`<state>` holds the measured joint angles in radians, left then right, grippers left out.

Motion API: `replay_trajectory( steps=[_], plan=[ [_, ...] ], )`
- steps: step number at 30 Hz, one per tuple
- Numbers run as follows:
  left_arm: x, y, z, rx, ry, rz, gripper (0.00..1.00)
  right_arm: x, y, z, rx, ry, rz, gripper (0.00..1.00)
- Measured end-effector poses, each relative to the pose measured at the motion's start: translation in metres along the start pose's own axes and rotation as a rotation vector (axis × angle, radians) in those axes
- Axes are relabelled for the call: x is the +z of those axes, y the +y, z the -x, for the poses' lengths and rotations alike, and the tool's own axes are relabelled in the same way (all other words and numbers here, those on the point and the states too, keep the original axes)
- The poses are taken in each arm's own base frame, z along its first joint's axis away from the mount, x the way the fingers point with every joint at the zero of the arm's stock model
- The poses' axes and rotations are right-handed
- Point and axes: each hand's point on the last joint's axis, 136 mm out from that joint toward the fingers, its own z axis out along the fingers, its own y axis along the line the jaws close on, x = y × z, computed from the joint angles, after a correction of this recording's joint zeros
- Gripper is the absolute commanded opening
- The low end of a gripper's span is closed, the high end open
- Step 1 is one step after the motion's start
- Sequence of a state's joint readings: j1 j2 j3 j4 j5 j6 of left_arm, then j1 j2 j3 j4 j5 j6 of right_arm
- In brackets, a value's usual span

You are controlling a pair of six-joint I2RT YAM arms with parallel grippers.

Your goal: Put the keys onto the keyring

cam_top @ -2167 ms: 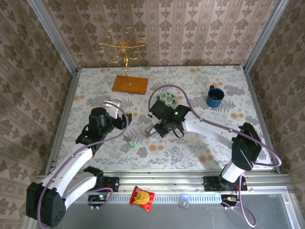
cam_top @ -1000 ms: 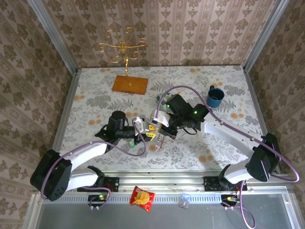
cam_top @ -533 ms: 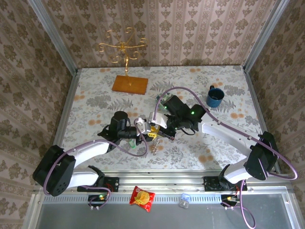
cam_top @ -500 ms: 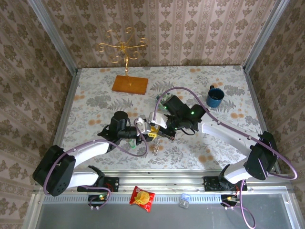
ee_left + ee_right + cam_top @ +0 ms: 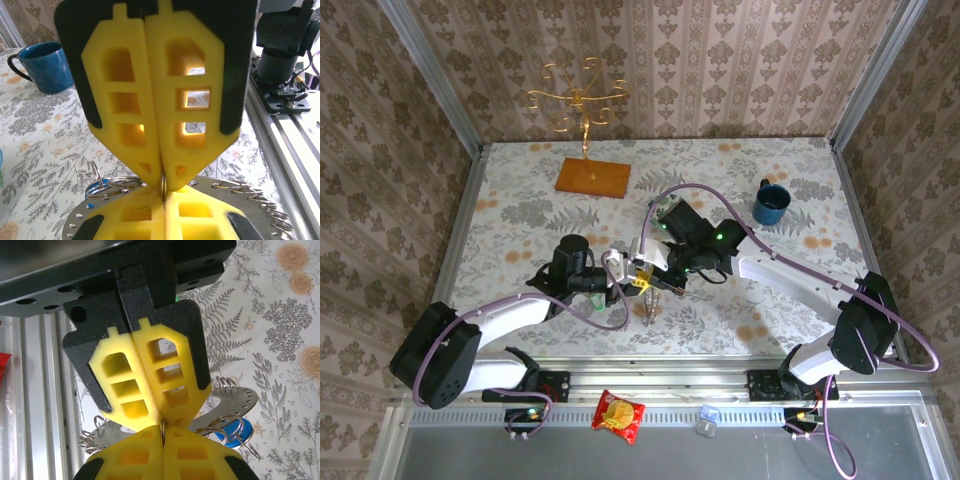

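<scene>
Thin metal keyring [image 5: 163,182], edge-on, pinched between left hand [image 5: 164,200] and right hand [image 5: 163,437]; blue-headed key [image 5: 231,432] just beside it.

Inspected table [image 5: 520,190], floral-patterned top. Found standing directly on it: blue mug [image 5: 771,204] toward far right, wooden board [image 5: 593,177] toward far left, carrying upright gold stand [image 5: 579,98].

Desk [image 5: 520,190] covered in a pale floral cloth. Blue mug [image 5: 771,204] upright, far right. Wooden board [image 5: 593,177] lies flat, far centre-left; gold branched stand [image 5: 578,100] rises at its far edge. On the grey ledge below the desk: red-and-yellow packet [image 5: 619,415], and to its right a small blue-white item [image 5: 708,419], too small to identify.
</scene>
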<state>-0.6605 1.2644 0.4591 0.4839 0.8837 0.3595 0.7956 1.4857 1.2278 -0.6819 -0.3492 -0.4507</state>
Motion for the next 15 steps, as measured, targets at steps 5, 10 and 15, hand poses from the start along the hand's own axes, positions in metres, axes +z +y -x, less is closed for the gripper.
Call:
replay_trajectory(
  steps=[5,10,15],
  plan=[
    [0.001,-0.001,-0.002,-0.006,-0.009,-0.002,0.0,0.002,0.0,-0.002,0.008,0.002,0.005,0.19],
    [0.0,-0.005,-0.01,-0.005,-0.01,0.004,0.0,-0.005,-0.009,0.005,0.081,-0.108,0.014,0.39],
    [0.0,-0.004,-0.011,0.005,-0.011,0.017,0.0,-0.042,-0.02,0.0,0.137,-0.298,-0.075,0.4]
  ],
)
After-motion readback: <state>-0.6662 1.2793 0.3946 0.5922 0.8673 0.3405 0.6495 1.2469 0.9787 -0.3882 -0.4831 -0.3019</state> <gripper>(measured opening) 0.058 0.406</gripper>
